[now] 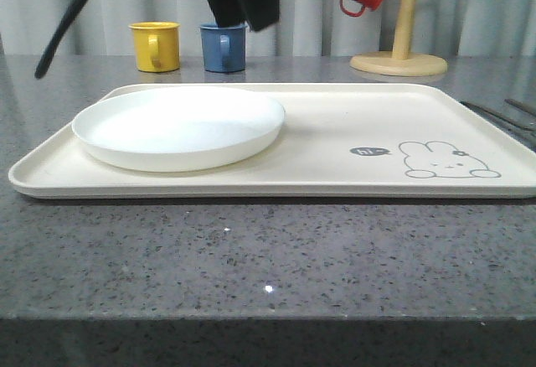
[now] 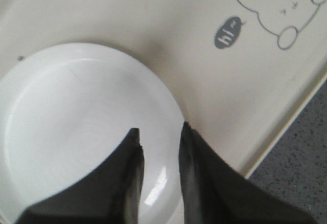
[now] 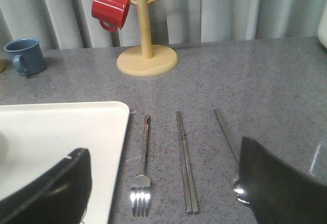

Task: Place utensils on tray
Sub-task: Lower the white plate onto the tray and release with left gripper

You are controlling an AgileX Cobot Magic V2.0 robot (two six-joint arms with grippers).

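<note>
The utensils lie on the grey speckled table [image 3: 265,75], just beside the tray's [image 3: 76,132] edge and off it: a fork [image 3: 142,183] with 4 tines nearest the tray, then 2 straight chopsticks [image 3: 185,162] lying together, then a spoon [image 3: 230,142] whose bowl is partly hidden behind my right finger. All 4 pieces are slim, shiny silver metal and lie roughly parallel. My right gripper [image 3: 168,193] is spread wide over them, holding nothing. My left gripper [image 2: 161,142] hangs above the white plate [image 2: 61,132] on the cream tray, its fingers slightly apart and empty. The tray carries a grey rabbit drawing [image 1: 448,160].
</note>
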